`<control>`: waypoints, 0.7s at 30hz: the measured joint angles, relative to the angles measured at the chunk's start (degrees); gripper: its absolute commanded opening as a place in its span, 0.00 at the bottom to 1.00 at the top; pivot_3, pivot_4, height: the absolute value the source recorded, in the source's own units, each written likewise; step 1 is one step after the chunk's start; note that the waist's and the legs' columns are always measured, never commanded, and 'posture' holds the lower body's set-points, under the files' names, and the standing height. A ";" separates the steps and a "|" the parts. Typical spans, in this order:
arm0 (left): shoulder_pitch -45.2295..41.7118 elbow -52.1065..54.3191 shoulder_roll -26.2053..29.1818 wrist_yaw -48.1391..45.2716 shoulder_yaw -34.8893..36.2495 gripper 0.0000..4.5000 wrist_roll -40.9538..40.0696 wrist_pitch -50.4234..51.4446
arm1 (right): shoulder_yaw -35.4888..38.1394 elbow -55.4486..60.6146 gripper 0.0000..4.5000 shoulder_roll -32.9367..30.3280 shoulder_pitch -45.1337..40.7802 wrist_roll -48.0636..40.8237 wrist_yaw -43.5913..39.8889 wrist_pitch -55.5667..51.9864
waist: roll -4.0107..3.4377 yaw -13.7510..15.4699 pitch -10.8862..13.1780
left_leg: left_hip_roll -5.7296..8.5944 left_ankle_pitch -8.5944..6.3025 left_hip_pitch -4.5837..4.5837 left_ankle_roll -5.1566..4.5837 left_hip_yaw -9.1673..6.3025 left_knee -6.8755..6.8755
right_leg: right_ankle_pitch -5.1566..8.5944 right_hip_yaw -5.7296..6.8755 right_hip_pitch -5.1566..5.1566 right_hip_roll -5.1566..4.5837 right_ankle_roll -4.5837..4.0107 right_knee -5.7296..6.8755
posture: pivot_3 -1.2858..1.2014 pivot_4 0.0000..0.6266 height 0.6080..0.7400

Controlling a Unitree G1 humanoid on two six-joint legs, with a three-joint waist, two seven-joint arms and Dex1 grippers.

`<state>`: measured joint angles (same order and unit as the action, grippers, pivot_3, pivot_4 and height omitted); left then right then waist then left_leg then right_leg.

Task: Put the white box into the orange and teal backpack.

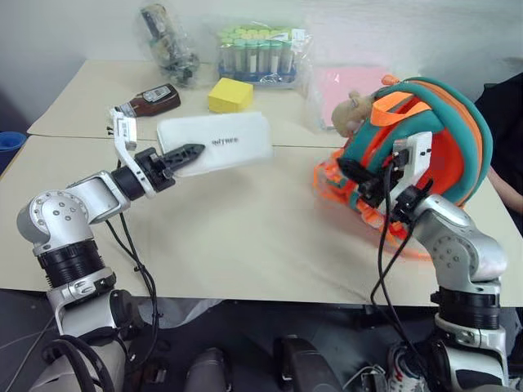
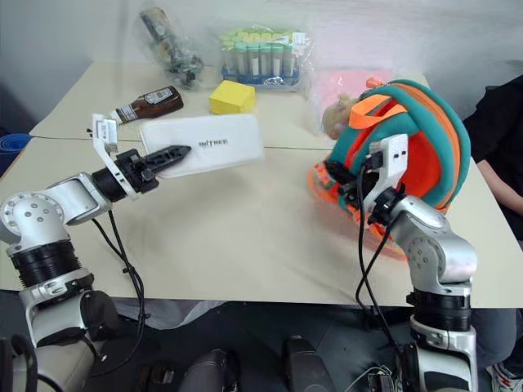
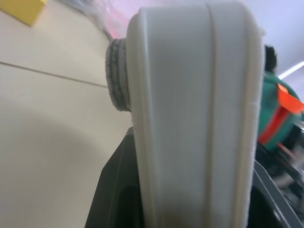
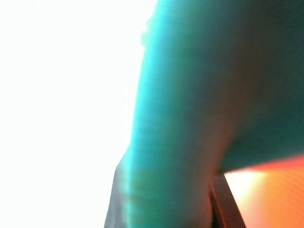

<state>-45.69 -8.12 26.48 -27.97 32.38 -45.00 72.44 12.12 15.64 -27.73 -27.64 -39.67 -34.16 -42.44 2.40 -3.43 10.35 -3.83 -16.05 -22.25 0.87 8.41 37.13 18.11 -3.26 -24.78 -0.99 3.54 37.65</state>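
The white box [image 1: 225, 143], flat with dark lettering at its centre, hangs above the table with my left gripper [image 1: 196, 151] shut on its near end. In the left wrist view the white box [image 3: 190, 118] stands edge-on between the black fingers. The orange and teal backpack [image 1: 458, 155] stands tilted up at the right of the table, with a tan plush [image 1: 350, 110] at its top. My right gripper [image 1: 350, 173] is at the backpack's near rim, shut on the teal edging [image 4: 180, 118].
A yellow block [image 1: 230, 95], a brown bottle [image 1: 155, 100], a bagged rack of tubes [image 1: 257, 53] and another bagged item [image 1: 167, 41] lie at the back of the table. A pink sheet [image 1: 351, 86] lies behind the backpack. A person [image 1: 505, 106] is at the far right.
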 measured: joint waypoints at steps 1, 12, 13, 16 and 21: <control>-0.10 -0.08 0.40 -0.30 -0.11 0.29 -0.08 -0.39 | -0.36 1.38 0.00 -1.27 0.26 -1.59 -1.34 -1.22 | 0.00 0.05 0.00 | 0.00 0.00 -0.01 0.00 0.00 -0.01 | 0.00 0.00 0.00 0.00 0.00 -0.03 | 0.52 0.24 1.00; -6.33 -1.27 3.32 -12.04 -4.50 0.29 -6.29 -4.84 | 7.93 15.91 0.00 -25.02 12.08 -28.05 -22.35 -14.69 | 0.02 0.38 0.06 | -0.02 -0.11 -0.02 -0.10 -0.03 0.04 | 0.00 0.00 0.17 0.03 0.01 -0.31 | 0.52 0.24 1.00; -6.30 -1.22 3.32 -12.92 -5.35 0.29 -6.59 -4.96 | 8.83 15.91 0.00 -26.05 12.80 -29.01 -23.14 -15.04 | 0.03 0.40 0.06 | -0.02 -0.10 -0.03 -0.11 -0.04 0.06 | 0.00 0.01 0.16 0.03 0.01 -0.29 | 0.52 0.24 1.00; -6.20 1.05 3.37 -16.16 -8.72 0.29 -7.32 -5.43 | 10.45 15.81 0.00 -27.99 13.49 -30.27 -24.15 -15.04 | 0.03 0.31 0.07 | -0.02 -0.10 -0.02 -0.12 -0.05 0.08 | 0.00 0.00 0.16 0.03 0.01 -0.25 | 0.52 0.24 1.00; -5.30 4.18 6.63 -23.51 -14.22 0.29 -6.27 -10.05 | 10.04 13.02 0.00 -28.02 15.46 -27.41 -23.64 -14.06 | 0.03 0.32 0.07 | -0.03 -0.08 0.00 -0.11 -0.05 0.08 | 0.00 -0.01 0.16 0.06 0.01 -0.24 | 0.52 0.24 1.00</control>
<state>-50.99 -3.95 33.11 -51.48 18.16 -51.27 62.38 22.15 28.66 -55.75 -12.19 -67.08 -57.81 -56.51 2.43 -3.11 10.42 -3.86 -16.13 -22.25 0.77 8.35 37.21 18.11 -3.27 -24.63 -0.94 3.56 37.42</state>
